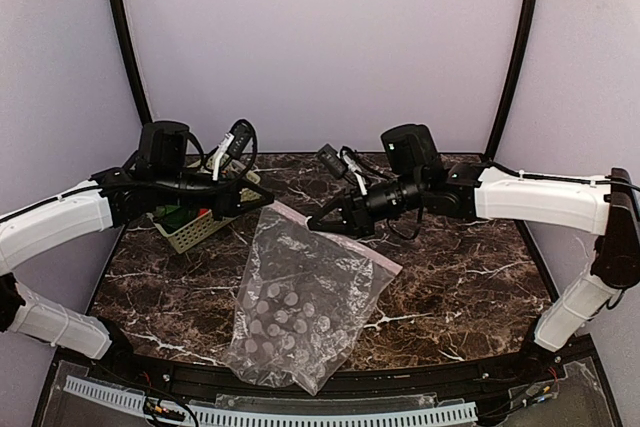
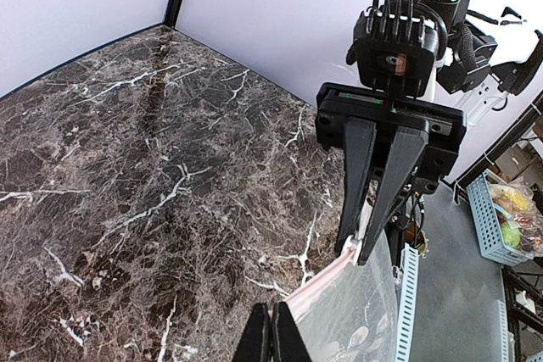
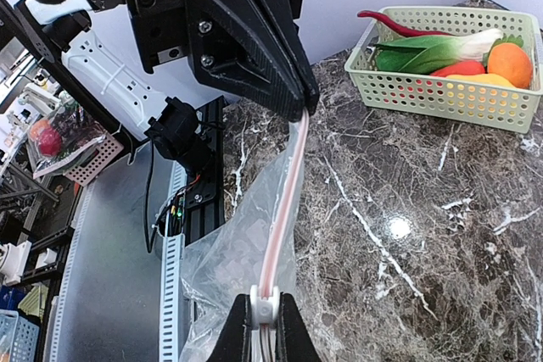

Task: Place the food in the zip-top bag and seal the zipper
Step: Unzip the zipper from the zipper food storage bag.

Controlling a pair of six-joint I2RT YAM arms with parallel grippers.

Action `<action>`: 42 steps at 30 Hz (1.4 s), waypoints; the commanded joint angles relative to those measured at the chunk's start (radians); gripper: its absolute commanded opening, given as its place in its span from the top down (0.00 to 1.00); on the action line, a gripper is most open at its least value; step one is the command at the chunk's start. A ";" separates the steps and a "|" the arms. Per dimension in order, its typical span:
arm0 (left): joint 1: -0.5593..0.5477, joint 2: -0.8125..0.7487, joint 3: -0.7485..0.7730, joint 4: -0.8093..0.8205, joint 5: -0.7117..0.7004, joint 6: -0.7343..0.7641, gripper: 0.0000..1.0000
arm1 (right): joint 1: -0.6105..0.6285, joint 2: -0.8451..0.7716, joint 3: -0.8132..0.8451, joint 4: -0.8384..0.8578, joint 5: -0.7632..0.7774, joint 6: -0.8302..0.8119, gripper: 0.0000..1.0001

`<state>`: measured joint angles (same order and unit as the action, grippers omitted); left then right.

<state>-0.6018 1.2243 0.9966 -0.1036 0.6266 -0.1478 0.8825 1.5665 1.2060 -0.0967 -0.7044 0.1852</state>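
Both grippers are pinched shut on the same edge of the bag. The left gripper [image 1: 262, 203] has its jaws pressed together on the corner end of the zipper, with no gap showing between them. The right gripper [image 1: 316, 224] faces it tip to tip from the other side, its jaws also closed tight on that strip, a short way along it.

Beneath both of them spreads the dark marble table [image 1: 450, 277], veined with white.

The zip-top bag [image 1: 300, 297] hangs from the two grips. It is clear and crumpled, printed with pale round dots, and its body droops away from the fingertips toward the arm bases. Its lower end hangs out over the table's front edge. The part of its top edge past the right gripper runs on to the right, in front of that arm's wrist.

A pale green lattice basket [image 3: 441, 95] sits on the table just left of the left gripper, partly under that arm's wrist and well apart from the right gripper.

The food lies in that basket: a green-and-white bok choy [image 3: 441, 50] across the middle, an orange round fruit [image 3: 509, 64] at one end, and a red chili [image 3: 386, 21] poking over the rim at the other.

The zipper [image 3: 284, 201] is a thin pink strip stretched in a slight curve between the two sets of fingertips.
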 commanded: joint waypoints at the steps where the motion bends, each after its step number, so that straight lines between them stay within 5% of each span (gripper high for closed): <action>1: 0.060 -0.053 -0.007 0.029 -0.133 -0.007 0.99 | -0.001 -0.029 -0.037 -0.118 -0.050 0.000 1.00; 42: 0.120 -0.103 -0.014 0.017 -0.229 -0.007 0.99 | -0.007 -0.061 -0.091 -0.118 -0.023 0.013 1.00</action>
<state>-0.5472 1.1660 0.9840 -0.1211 0.5434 -0.1513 0.8803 1.5394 1.1637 -0.0784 -0.6800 0.1928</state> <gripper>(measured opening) 0.008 0.055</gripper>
